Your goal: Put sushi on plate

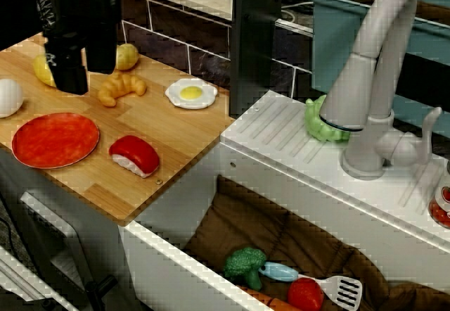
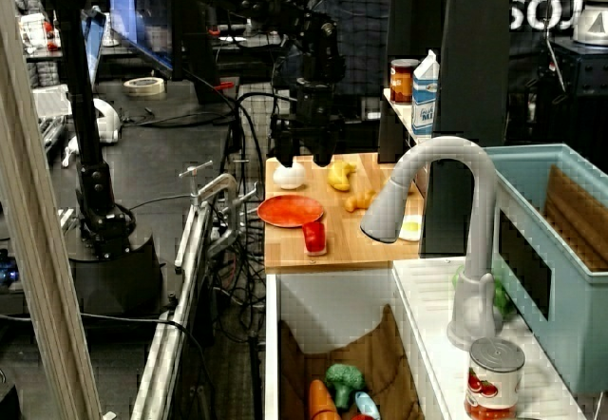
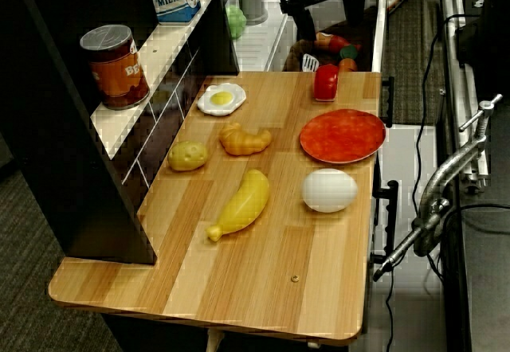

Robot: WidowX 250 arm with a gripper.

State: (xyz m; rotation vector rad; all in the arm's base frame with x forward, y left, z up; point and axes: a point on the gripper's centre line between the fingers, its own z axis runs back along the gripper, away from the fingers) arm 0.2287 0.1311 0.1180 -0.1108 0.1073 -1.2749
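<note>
The sushi (image 1: pixel 133 155), red top over white rice, lies on the wooden counter just right of the red-orange plate (image 1: pixel 55 139), close to the counter's front edge. It also shows in the side view (image 2: pixel 314 237) and the overhead view (image 3: pixel 325 82), apart from the plate (image 2: pixel 290 210) (image 3: pixel 343 135). The plate holds nothing. My black gripper (image 1: pixel 86 75) (image 2: pixel 304 154) hangs above the front part of the counter, roughly over the plate and sushi. Its fingers stand apart and hold nothing.
A fried egg (image 1: pixel 191 93), croissant (image 1: pixel 121 87), potato (image 1: pixel 126 56), banana (image 1: pixel 43 70) and white egg (image 1: pixel 8 96) lie on the counter. To the right are the sink (image 1: pixel 232 149) with broccoli (image 1: pixel 245 263) and spatula, and the faucet (image 1: pixel 373 79).
</note>
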